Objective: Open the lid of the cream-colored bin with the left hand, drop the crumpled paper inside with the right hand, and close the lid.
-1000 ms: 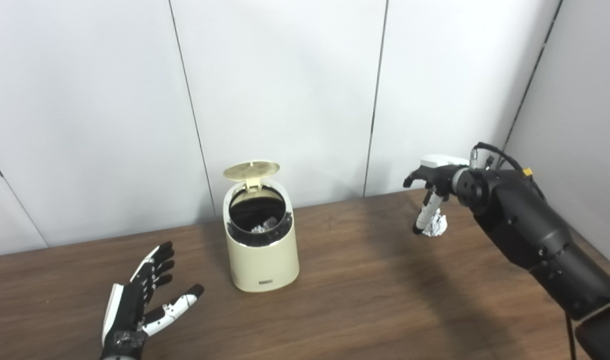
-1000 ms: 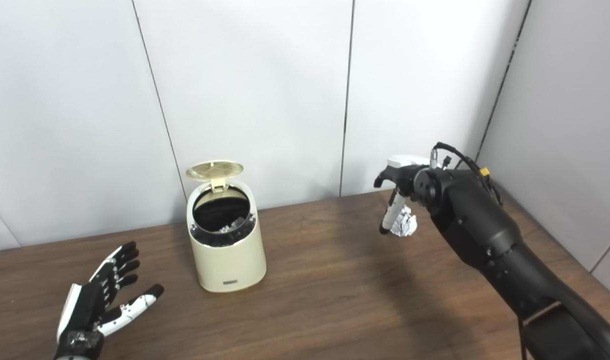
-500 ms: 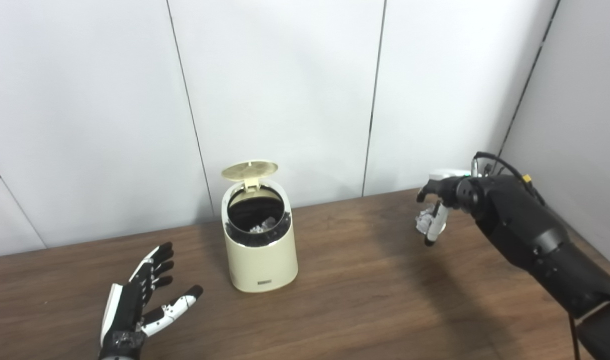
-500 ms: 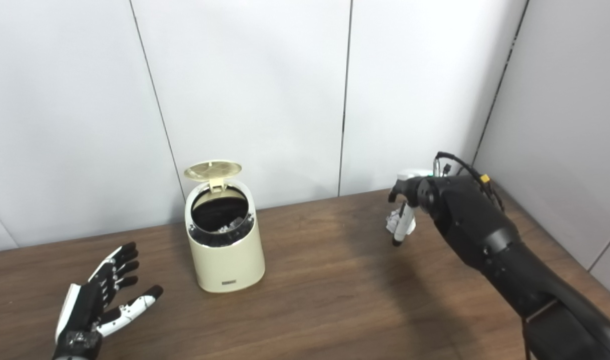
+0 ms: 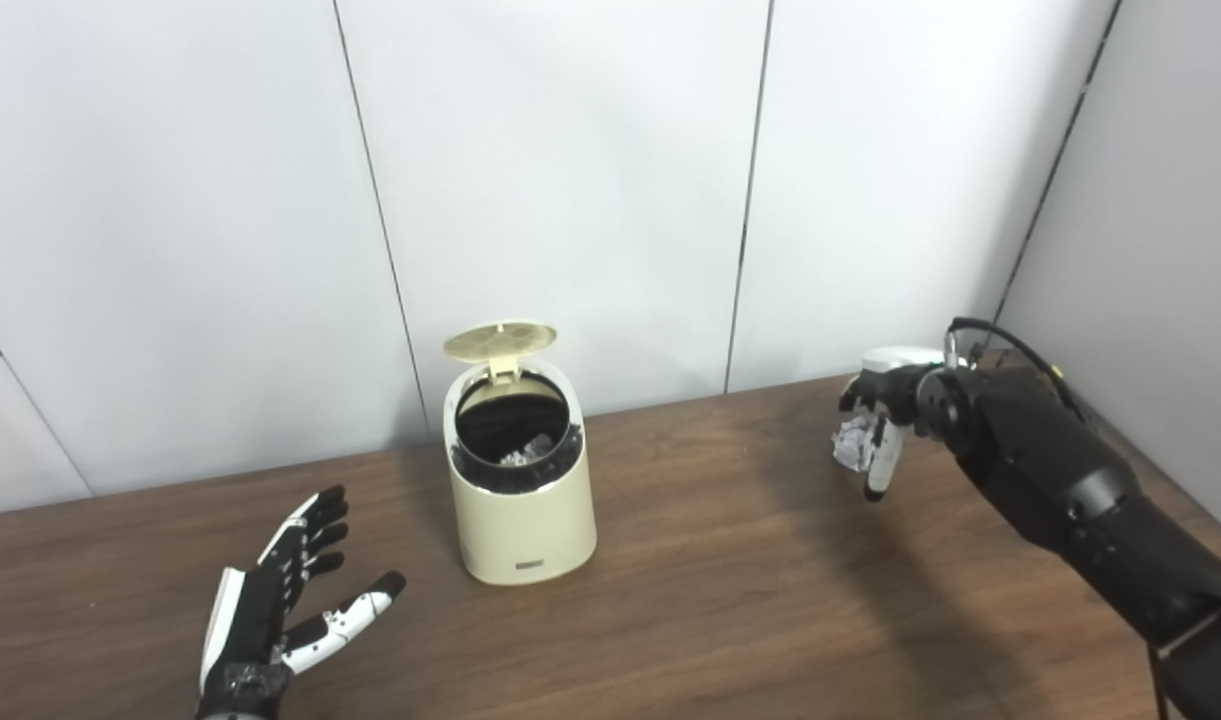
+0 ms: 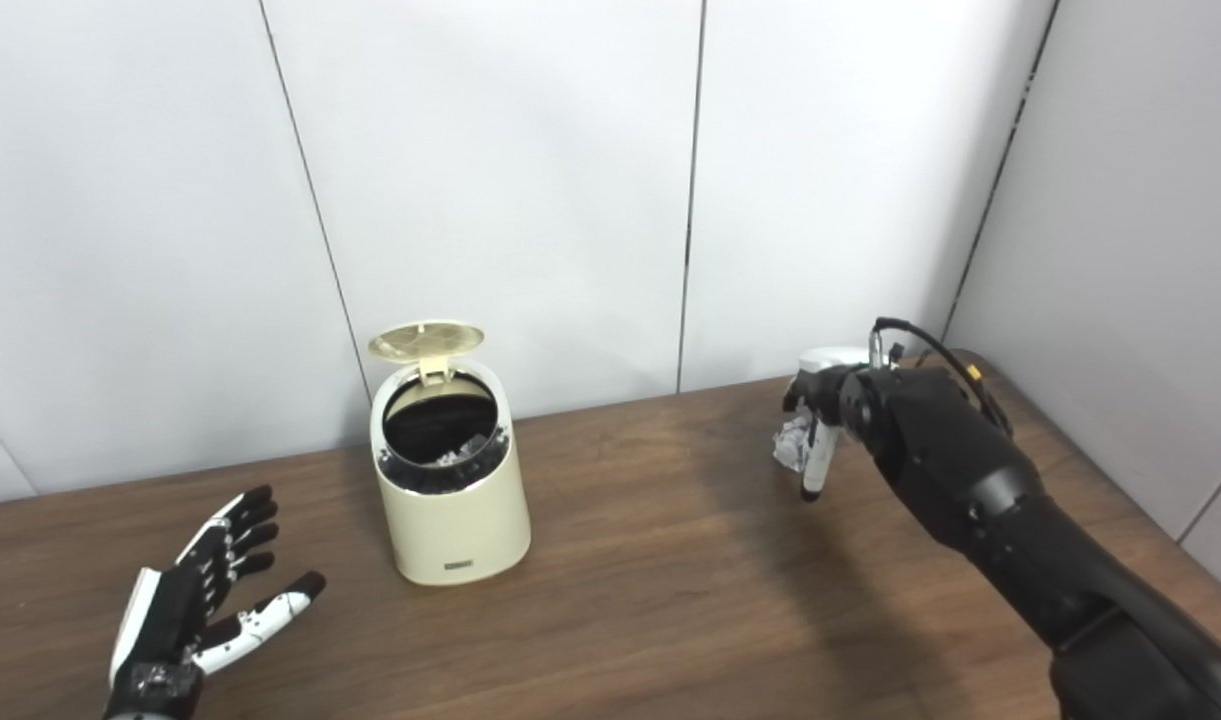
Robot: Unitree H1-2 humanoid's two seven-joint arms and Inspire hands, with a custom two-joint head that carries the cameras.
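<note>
Spanning the whole scene, the brown wooden table (image 5: pixel 730 610) carries a cream bin (image 5: pixel 522 500) near its back edge, lid (image 5: pixel 500 339) flipped up. Toward the back right corner, the right robot hand (image 5: pixel 882 420) is closing around crumpled white paper (image 5: pixel 853 441). The left robot hand (image 5: pixel 280 615) rests splayed, empty, near the front left.

Matt dark wood-grain table (image 5: pixel 730 600), smooth cream plastic bin (image 5: pixel 522 500), crinkled white paper (image 5: pixel 852 443), matt white wall panels (image 5: pixel 560 170)

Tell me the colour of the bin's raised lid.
Cream, matching the bin body; the lid shows best in the left eye view.
</note>
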